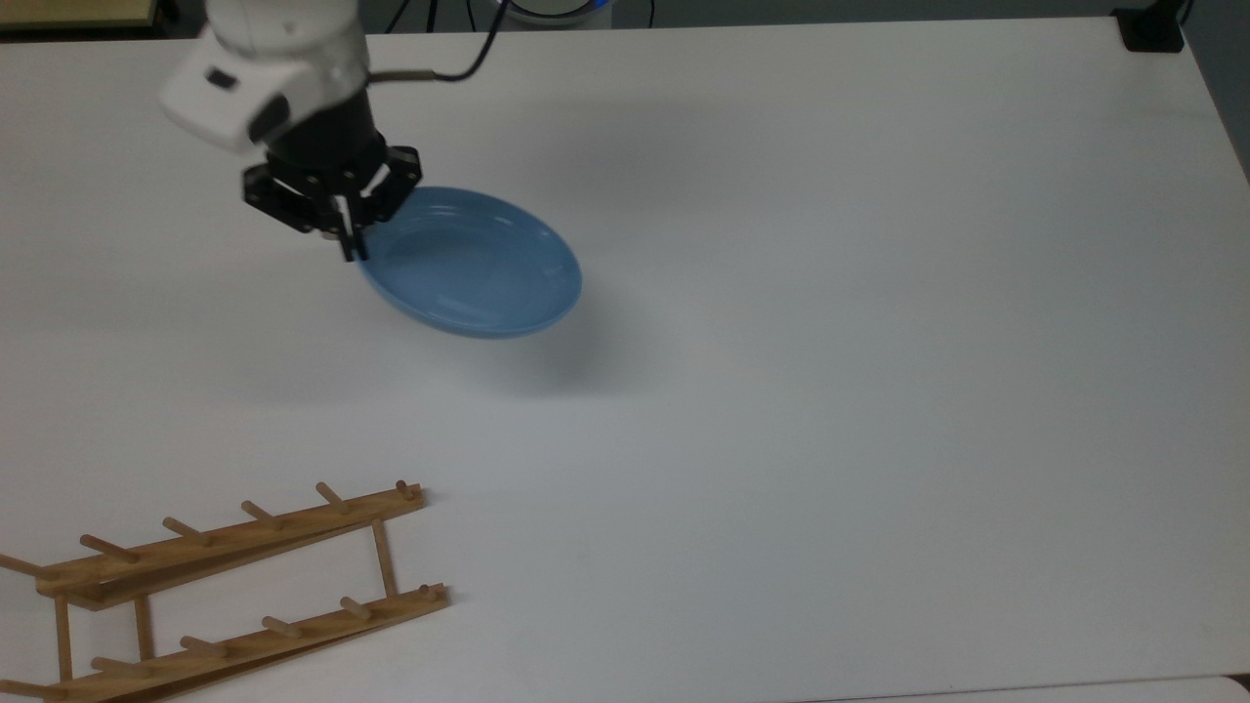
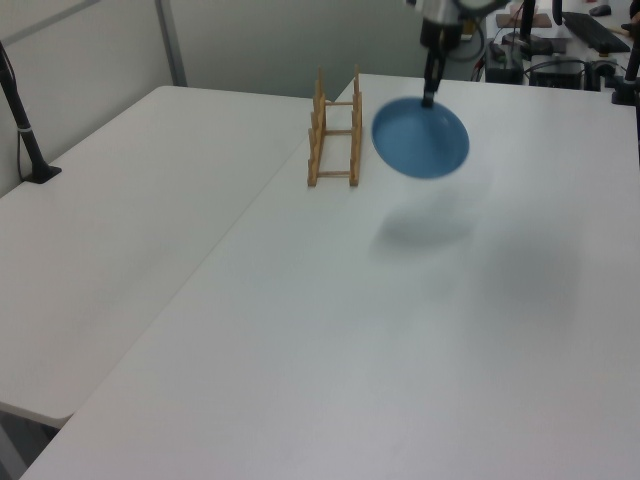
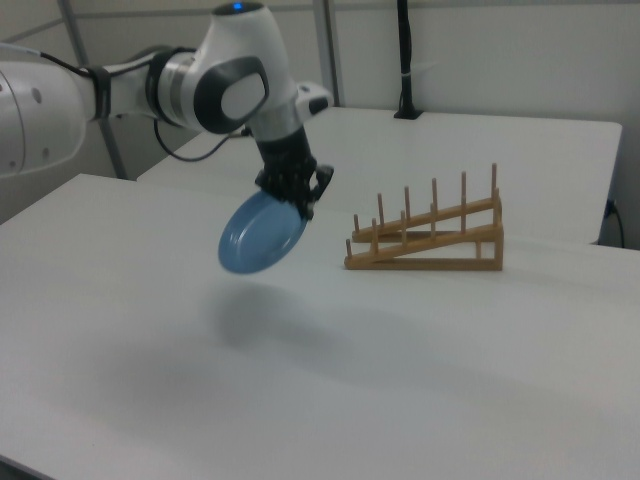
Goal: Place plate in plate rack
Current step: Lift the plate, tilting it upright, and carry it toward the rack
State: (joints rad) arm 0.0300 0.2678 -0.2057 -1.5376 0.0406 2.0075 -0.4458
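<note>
In the top view, going from its left to its right, the plate rack [image 1: 225, 591] lies at about 7 o'clock on the white table [image 1: 830, 391], its 2 wooden rails running side by side with short pegs standing up from each. Above it, at about 10 o'clock, the gripper [image 1: 349, 239] points down from the white arm, its fingers clamped on the rim of the plate [image 1: 474, 264]. The light-blue plate reaches out from the gripper toward 4 o'clock, tilted, and a soft shadow lies on the table below and to the top view's right of it, so the plate is off the surface.

In the left view, the rack [image 2: 335, 130] stands at about 12 o'clock, and just to the left view's right of it the plate [image 2: 422, 140] hangs in the air, its face turned toward the camera, with the gripper [image 2: 429, 98] gripping its upper edge at 12 o'clock. Plate and rack are near but apart.

In the right view, the arm comes in from 9 o'clock; the gripper [image 3: 298, 203] pinches the plate [image 3: 260, 233] by its upper rim, and the plate slopes down to the right view's left, clear of the table. The rack [image 3: 430, 238] sits to the right view's right at about 3 o'clock, separate from the plate.
</note>
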